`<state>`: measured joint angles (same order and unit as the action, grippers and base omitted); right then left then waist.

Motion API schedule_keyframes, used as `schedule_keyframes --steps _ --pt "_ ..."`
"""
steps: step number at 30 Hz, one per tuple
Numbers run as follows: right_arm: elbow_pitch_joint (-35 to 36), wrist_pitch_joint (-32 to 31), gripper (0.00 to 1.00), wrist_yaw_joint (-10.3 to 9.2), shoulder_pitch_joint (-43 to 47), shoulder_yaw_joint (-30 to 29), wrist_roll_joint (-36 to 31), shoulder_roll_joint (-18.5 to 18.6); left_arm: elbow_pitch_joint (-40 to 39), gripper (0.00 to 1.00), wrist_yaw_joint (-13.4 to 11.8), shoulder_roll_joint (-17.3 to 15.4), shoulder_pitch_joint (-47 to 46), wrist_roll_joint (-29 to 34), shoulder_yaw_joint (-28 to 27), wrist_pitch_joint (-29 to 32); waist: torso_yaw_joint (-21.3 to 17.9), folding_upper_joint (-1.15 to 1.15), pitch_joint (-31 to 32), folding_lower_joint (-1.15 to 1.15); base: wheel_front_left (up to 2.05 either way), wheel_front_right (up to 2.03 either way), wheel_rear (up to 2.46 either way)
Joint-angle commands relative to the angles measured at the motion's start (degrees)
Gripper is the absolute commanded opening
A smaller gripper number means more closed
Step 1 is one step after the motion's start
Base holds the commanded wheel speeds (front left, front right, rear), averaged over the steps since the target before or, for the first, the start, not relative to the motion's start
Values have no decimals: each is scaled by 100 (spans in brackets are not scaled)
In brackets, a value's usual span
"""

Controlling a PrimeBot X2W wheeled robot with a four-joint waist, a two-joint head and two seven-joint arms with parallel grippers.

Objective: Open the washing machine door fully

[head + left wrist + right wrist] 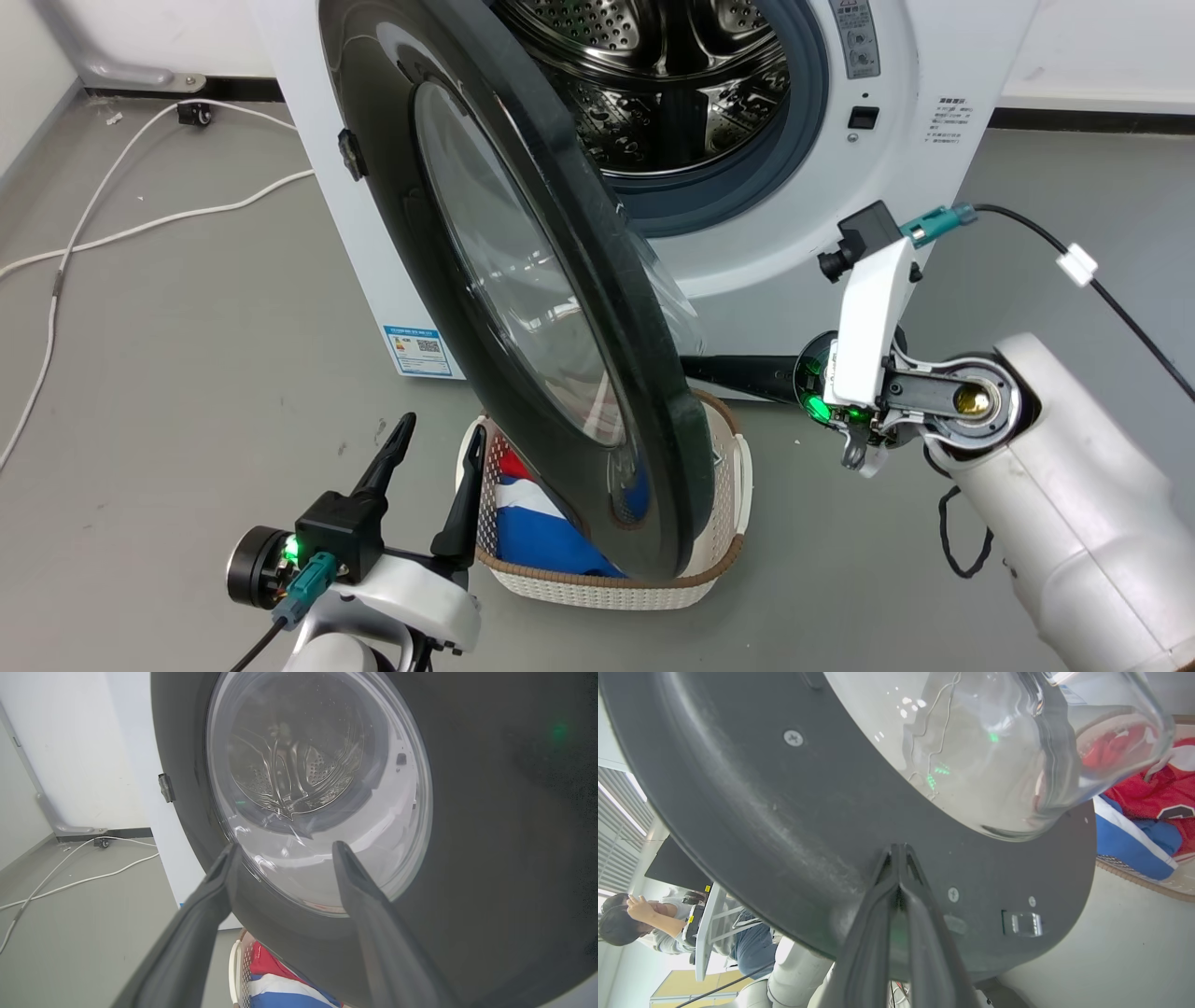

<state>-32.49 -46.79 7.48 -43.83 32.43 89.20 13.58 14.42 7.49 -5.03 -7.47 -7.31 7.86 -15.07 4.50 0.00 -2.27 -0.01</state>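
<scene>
The washing machine door [523, 280] stands half open. The right fingers [878, 914], pressed together, seem to touch its black inner rim. The left fingers [386, 464] are spread just off its outer face. Push steadily outward, avoiding the glass bowl [971, 742].

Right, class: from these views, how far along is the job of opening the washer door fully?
Done: the washing machine door is unlatched and swung partway, with the steel drum exposed. In hand: the shut right gripper appears to press on its inner face, and the left gripper is open outside. Left: swinging it fully open.
</scene>
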Motion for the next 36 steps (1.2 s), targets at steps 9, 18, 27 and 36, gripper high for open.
schedule_keyframes --steps 9,18,27,36 --pt "478 1750 0 2 925 -849 -62 94 -15 100 0 0 118 -7 -73 -15 -154 0 113 1 0 0 0" --pt "1022 3194 0 2 2163 -1431 -389 342 -2 100 0 28 203 31 -143 -15 -353 0 229 1 0 0 0" --pt "1550 4906 47 2 3588 -1924 -1551 540 -9 100 0 42 231 50 -209 -15 -484 0 269 1 0 0 0" --pt "1742 5914 100 2 4158 -2823 -4218 319 0 100 -1 14 263 53 -344 -15 -683 0 301 1 0 0 0"
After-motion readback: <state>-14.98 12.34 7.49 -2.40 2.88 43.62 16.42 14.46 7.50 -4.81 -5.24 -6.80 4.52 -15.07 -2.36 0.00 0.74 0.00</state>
